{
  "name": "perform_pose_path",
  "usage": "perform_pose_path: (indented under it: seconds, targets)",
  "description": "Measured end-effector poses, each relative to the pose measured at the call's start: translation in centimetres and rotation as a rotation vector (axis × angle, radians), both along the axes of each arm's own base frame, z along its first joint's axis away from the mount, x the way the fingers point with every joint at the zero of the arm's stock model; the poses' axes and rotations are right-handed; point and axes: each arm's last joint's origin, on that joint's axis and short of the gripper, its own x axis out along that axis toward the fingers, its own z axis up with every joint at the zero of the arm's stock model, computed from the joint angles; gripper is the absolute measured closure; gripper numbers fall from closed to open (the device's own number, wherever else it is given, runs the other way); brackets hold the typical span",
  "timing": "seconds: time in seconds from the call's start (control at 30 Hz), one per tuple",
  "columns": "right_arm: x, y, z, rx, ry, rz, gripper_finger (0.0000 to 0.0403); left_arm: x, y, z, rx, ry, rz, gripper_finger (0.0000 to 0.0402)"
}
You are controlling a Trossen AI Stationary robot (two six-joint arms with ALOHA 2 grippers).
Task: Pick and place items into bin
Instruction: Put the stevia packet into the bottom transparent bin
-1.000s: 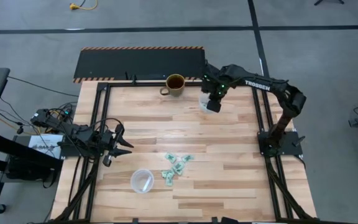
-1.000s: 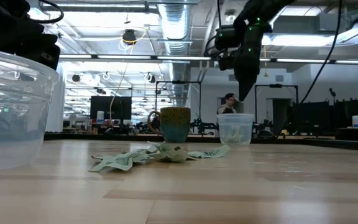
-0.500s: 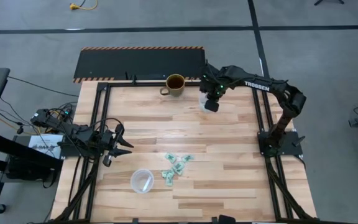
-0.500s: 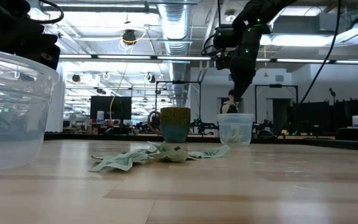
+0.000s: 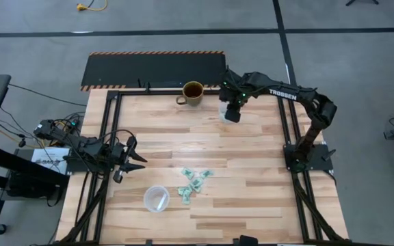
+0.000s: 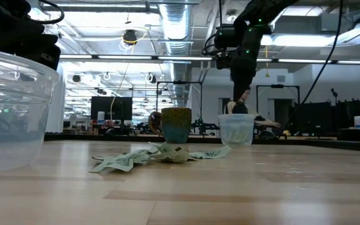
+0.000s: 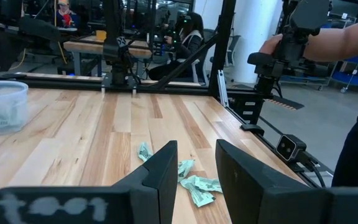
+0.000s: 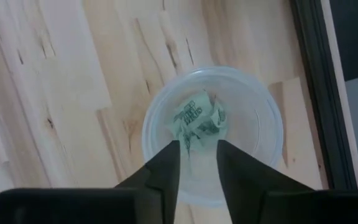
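- The right gripper (image 5: 232, 115) is held directly above a clear plastic cup (image 8: 211, 134) near the far edge of the wooden table (image 5: 252, 178); its fingers (image 8: 166, 168) are seen slightly parted, with nothing between them.
- Crumpled mint-green wrapped pieces (image 8: 197, 121) are seen lying inside that cup.
- A loose pile of wrapped pieces (image 5: 193, 183) is spread on the table near its middle, well apart from the cup.
- A second clear cup (image 5: 156, 198) is placed just beside the pile, toward the left arm.
- A brown mug (image 5: 192, 92) is set near the far edge, beside the right gripper.
- The left gripper (image 5: 141, 161) is held well above the table at the left side, its fingers (image 7: 160, 171) narrowly apart and empty.
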Motion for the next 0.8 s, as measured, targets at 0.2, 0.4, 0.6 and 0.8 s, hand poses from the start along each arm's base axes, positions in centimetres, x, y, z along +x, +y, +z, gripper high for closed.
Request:
perform_pose_path:
  seconds: [0.2, 0.4, 0.6, 0.8]
  targets:
    - [0.3, 0.4, 0.0, 0.018, -0.010, -0.051, 0.0284, 0.0, 0.0, 0.0, 0.000, 0.000, 0.000, 0.0304]
    - [0.2, 1.9, -0.2, 0.086, 0.062, -0.112, 0.0282, 0.0, 0.0, 0.0, -0.001, -0.001, 0.000, 0.0304]
    - [0.1, 2.7, -0.2, 0.053, 0.123, -0.200, 0.0282, 0.0, 0.0, 0.0, -0.001, -0.002, 0.000, 0.0304]
    - [1.2, 5.5, 2.4, 0.139, -0.107, -0.097, 0.0280, 0.0, 0.0, 0.0, -0.001, -0.003, 0.000, 0.0304]
